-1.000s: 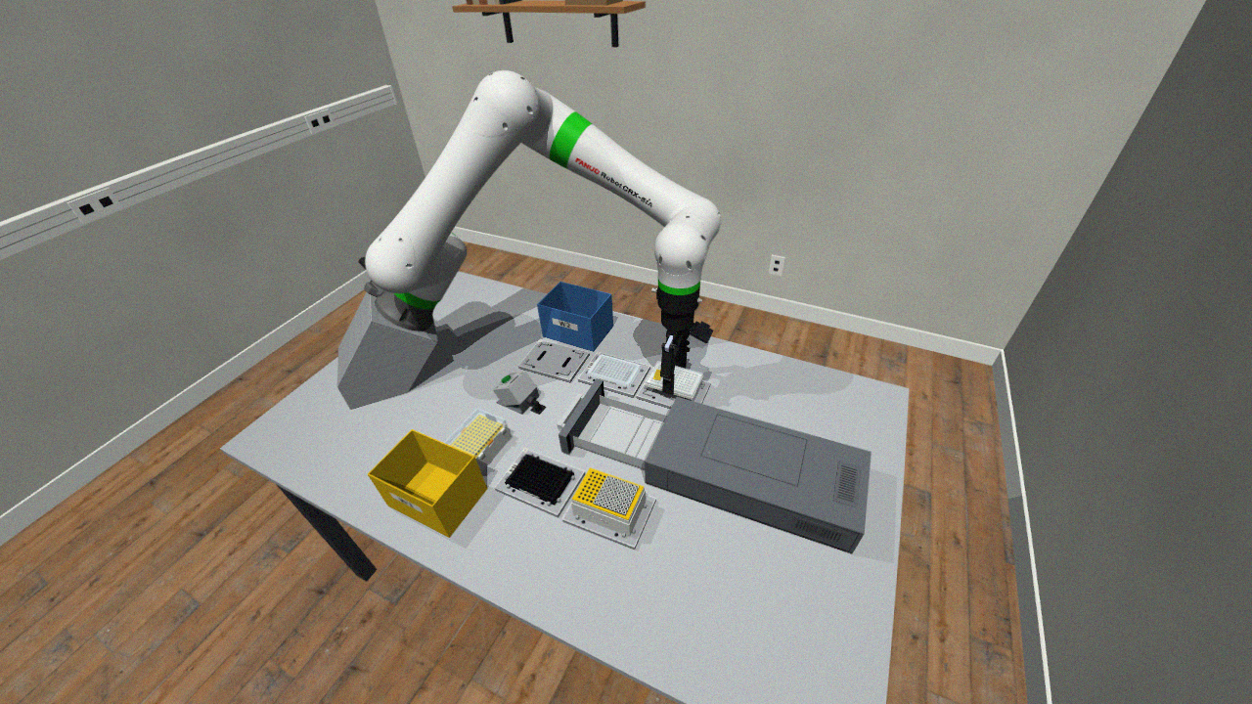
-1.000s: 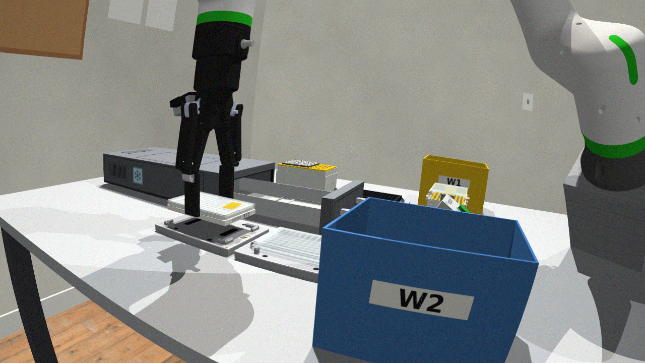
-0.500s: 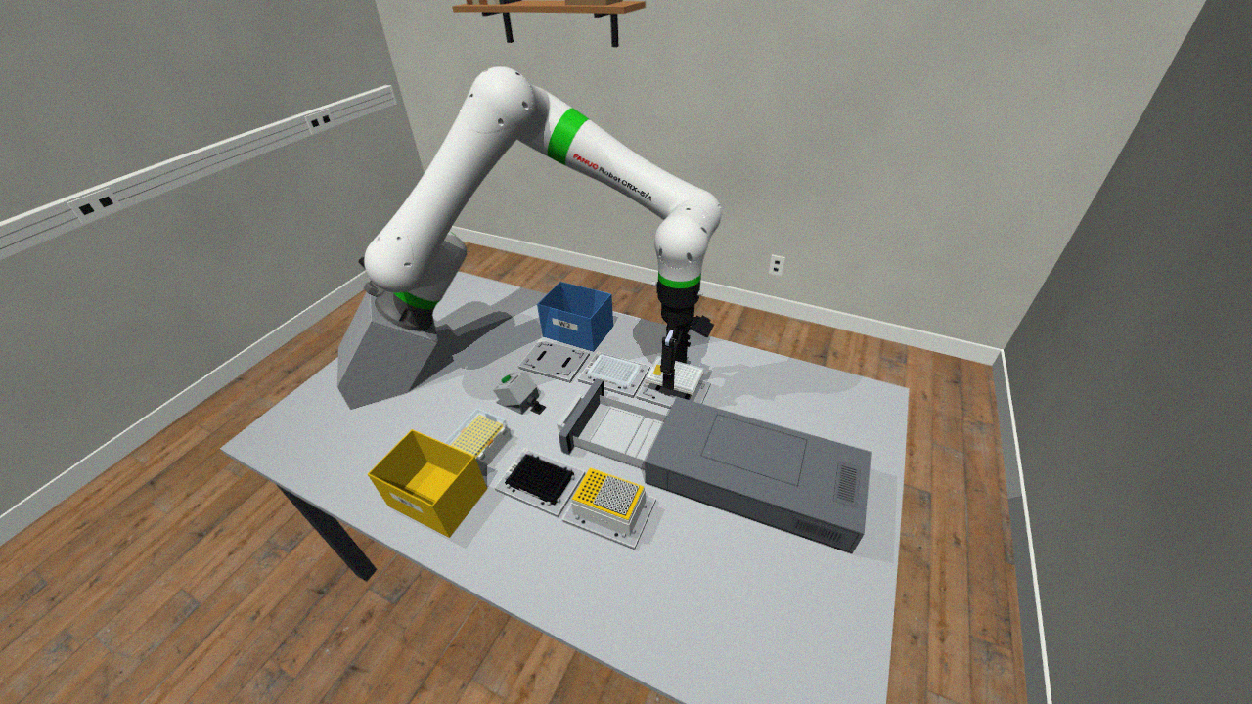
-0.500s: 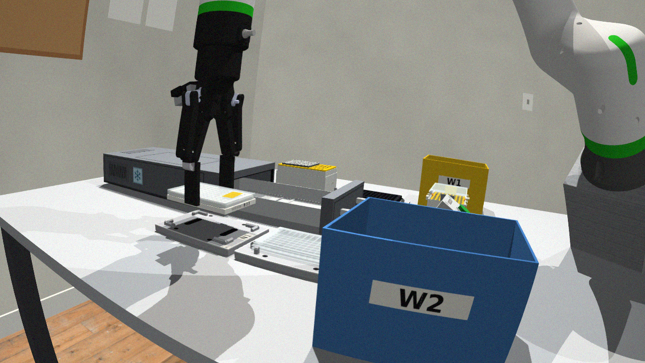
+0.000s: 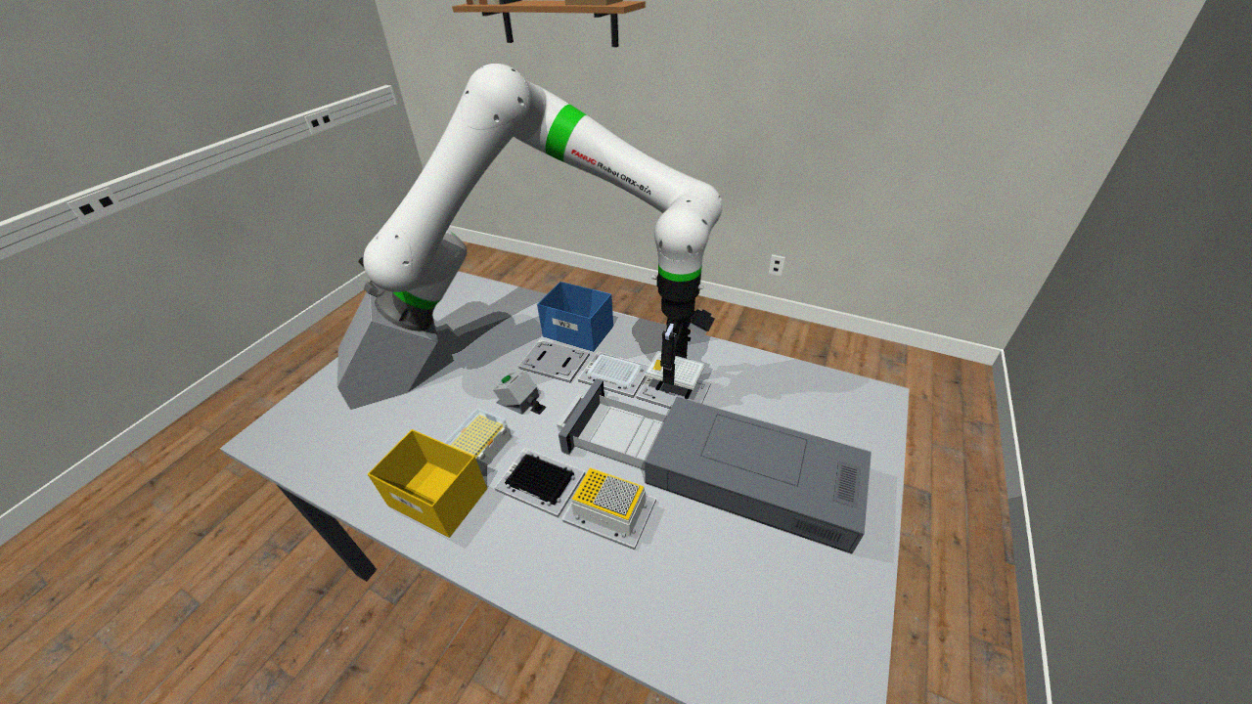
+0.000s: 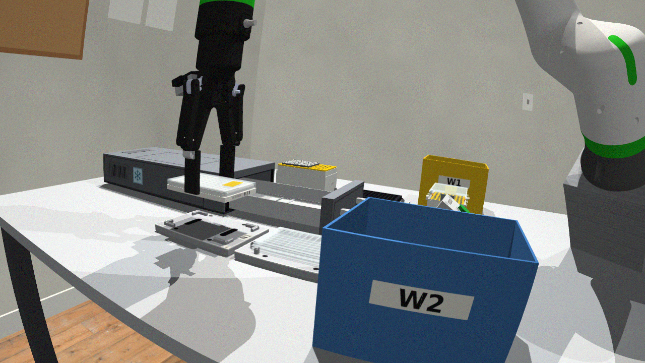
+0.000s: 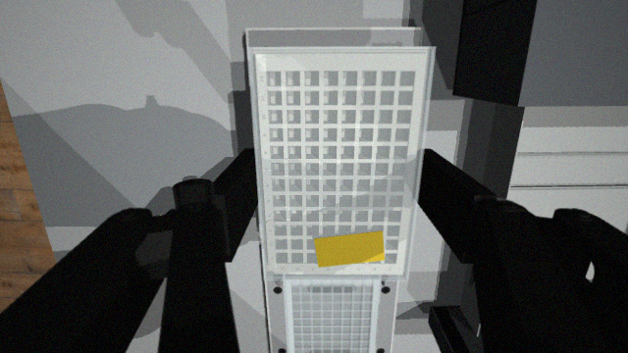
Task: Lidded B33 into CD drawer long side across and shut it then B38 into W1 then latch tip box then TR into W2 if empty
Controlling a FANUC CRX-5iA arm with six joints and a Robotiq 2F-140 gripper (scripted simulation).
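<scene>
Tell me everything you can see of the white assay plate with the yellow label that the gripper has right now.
The white assay plate is a flat rectangle with a grid of square wells under a clear lid, and a yellow label near one short end. The black gripper is shut on it, one finger on each long side. It hangs level in the air, above its grey deck nest, which now lies bare, beside the cooler's open drawer. Only the fingers touch it.
</scene>
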